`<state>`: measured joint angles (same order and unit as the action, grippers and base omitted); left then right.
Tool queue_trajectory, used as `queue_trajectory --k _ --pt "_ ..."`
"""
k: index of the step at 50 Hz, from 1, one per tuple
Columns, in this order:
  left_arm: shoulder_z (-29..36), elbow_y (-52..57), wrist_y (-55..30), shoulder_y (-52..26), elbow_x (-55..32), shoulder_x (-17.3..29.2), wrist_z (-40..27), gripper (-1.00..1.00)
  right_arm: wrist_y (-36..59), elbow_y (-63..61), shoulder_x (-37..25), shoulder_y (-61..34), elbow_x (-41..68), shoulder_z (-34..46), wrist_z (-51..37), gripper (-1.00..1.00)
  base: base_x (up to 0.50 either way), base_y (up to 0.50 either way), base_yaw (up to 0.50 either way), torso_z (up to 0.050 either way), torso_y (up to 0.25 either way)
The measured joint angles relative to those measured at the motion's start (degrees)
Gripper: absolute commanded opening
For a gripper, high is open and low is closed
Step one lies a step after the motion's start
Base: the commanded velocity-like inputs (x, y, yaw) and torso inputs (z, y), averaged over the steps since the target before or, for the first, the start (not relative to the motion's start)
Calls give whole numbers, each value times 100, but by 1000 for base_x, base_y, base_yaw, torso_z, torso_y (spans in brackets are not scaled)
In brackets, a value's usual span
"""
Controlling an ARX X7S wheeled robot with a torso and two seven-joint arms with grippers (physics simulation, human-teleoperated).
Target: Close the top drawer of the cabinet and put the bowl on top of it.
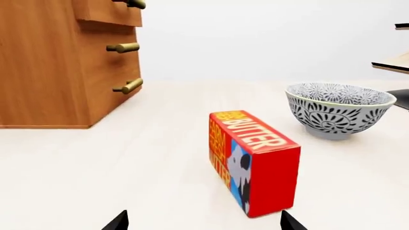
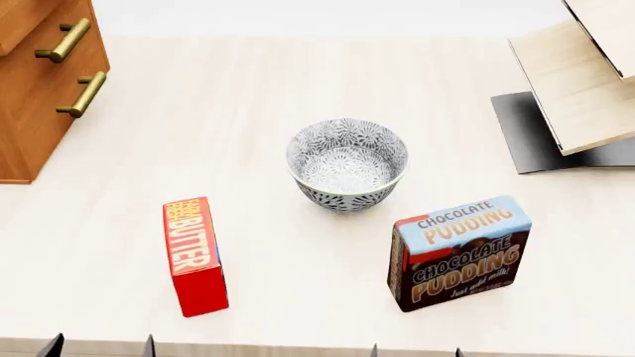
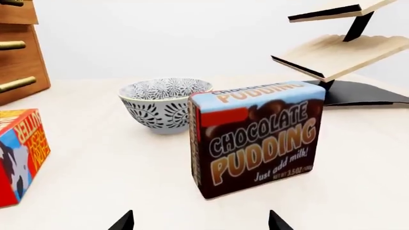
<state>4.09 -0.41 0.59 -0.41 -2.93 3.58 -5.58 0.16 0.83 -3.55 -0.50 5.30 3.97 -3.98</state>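
Note:
The white bowl with grey floral pattern (image 2: 346, 164) stands upright mid-table, also visible as the bowl (image 1: 338, 109) and the bowl (image 3: 164, 102). At the far left stands the orange-brown cabinet (image 2: 30, 104), cabinet (image 1: 57, 67). Its top drawer (image 1: 108, 12) sticks out beyond the drawers below, with the brass handle (image 1: 131, 4) at the frame edge. My left gripper (image 1: 204, 223) is open and empty near the table's front edge, just before the butter box. My right gripper (image 3: 199, 223) is open and empty in front of the pudding box. Only fingertips show, as left gripper (image 2: 100, 347) and right gripper (image 2: 417, 351).
A red butter box (image 2: 195, 254) lies front left of the bowl. A chocolate pudding box (image 2: 459, 251) stands front right. A pale wood tiered structure (image 2: 585, 74) on a black base (image 2: 536, 134) occupies the far right.

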Motion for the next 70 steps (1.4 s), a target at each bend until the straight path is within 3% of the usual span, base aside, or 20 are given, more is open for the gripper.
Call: queue_trajectory --k 7,25,32,70 --pt "34 478 -665 -72 -170 94 -70 100 601 -519 -97 -97 358 28 -6 100 0 0 0 0 0" --pt "-298 3268 -4213 -1258 -1177 449 -154 100 4069 -3028 -582 -1419 1874 -357 -448 100 0 0 0 0 0" --pt "-476 3882 -5153 -1697 -1536 504 -217 100 4825 -3646 -684 -1745 2271 -538 -613 100 0 0 0 0 0" --pt "-654 4542 -6020 -2073 -1983 687 -404 100 5388 -4304 -875 -1917 2784 -691 -811 100 0 0 0 45 44"
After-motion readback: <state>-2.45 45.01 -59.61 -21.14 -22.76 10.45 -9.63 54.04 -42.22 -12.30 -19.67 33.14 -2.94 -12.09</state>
